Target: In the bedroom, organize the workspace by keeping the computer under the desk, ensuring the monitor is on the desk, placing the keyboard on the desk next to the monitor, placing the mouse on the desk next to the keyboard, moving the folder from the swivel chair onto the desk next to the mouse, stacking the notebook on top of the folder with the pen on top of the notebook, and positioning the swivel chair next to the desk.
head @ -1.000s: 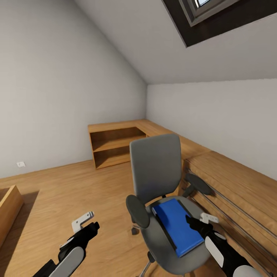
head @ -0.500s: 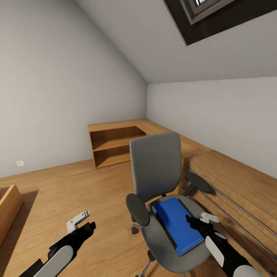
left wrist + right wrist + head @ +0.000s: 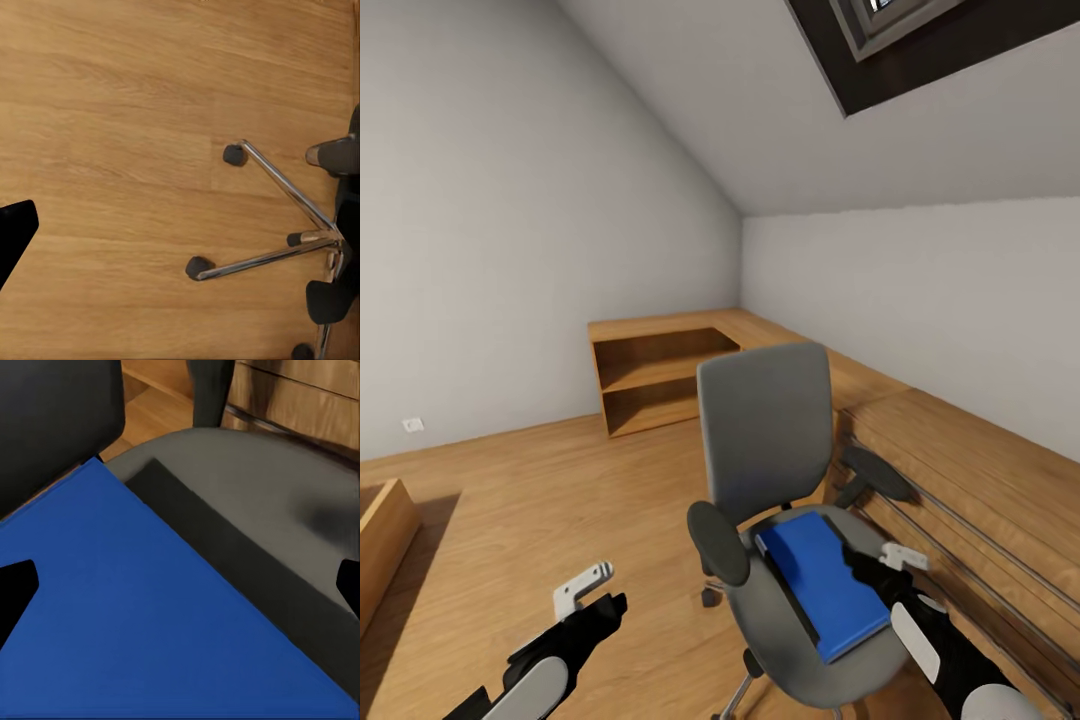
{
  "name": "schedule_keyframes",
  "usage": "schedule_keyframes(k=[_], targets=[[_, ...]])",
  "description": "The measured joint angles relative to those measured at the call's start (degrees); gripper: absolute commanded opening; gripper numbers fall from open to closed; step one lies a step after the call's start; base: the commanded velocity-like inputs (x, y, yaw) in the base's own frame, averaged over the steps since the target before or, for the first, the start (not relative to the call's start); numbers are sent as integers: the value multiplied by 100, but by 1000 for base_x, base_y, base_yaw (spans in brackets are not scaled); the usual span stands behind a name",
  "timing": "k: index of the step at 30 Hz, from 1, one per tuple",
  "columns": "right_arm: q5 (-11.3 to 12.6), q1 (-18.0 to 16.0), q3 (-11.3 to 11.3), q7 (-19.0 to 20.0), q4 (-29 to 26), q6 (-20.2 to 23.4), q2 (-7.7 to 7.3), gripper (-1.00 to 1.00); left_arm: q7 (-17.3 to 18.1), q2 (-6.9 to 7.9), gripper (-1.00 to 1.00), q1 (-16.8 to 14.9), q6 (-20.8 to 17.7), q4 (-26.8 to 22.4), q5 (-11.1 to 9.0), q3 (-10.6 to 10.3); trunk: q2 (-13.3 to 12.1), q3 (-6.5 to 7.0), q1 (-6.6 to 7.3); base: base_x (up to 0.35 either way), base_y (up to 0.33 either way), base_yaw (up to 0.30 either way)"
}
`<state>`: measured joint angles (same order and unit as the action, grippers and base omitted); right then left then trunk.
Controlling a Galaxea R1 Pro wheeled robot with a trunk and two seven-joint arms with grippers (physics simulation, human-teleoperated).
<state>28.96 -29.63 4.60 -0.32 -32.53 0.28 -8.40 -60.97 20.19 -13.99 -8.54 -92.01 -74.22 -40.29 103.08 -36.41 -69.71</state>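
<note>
Lots cut off here. The right tool [image 3: 872, 572] is mostly a dark shape over the near right part of the folder [image 3: 822, 585] in the head view, fingers not separable there. In the right wrist view only two black fingertips [image 3: 15, 589] poke in at opposite edges, set wide apart, with nothing between them, so it is spread wide and holding nothing. Whether it touches the folder cannot be told. The left tool [image 3: 598, 600] hangs over bare wood floor [image 3: 510, 500], left of the swivel chair [image 3: 765, 440]. The left wrist view catches just one black fingertip [image 3: 13, 232], so how far it is open cannot be told; nothing seen in its grasp.

Swivel chair: grey upholstered back and seat, round black armrests, chrome star base with black castors (base cropped in the head view, clearer from the left wrist [image 3: 285, 225]). The back stands upright on the far side, the seat faces the camera.

Folder: flat bright blue rectangle with a black strip along its left long edge, lying flat on the chair seat. The long axis runs from near the backrest toward the seat's front edge, angled a bit to the right. The near right corner is partly hidden behind the right arm. No label can be made out.

Behind the chair, a low light-wood shelf unit [image 3: 660, 375] sits in the corner under sloped pale grey walls. A skylight [image 3: 880, 25] is clipped by the top edge.
</note>
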Motion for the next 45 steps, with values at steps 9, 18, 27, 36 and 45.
schedule_keyframes(k=[9, 18, 27, 36, 45], targets=[[-6, -4, 12, 22, 34, -48, 42, 100, 2, -84, 100, 0, -4, -42, -12, 161, 361, -162, -198, 0, 0, 0], [-6, -4, 16, 24, 38, -52, 40, 100, 2, -96, 100, 0, -5, -47, -13, 171, 722, -323, -396, 0, 0, 0], [-6, -5, 18, 25, 39, -46, 38, 100, 2, -98, 100, 0, -5, -47, -14, 166, 1083, -485, -593, 0, 0, 0], [-38, -10, 9, 21, 15, -44, 36, 100, 2, -98, 100, 1, -5, -48, -13, 134, 1326, -592, -725, 0, 0, 0], [-38, -10, 9, 21, 15, -44, 36, 100, -5, -98, 100, 1, -4, -47, -6, 63, 1326, -592, -725, 0, 0, 0]])
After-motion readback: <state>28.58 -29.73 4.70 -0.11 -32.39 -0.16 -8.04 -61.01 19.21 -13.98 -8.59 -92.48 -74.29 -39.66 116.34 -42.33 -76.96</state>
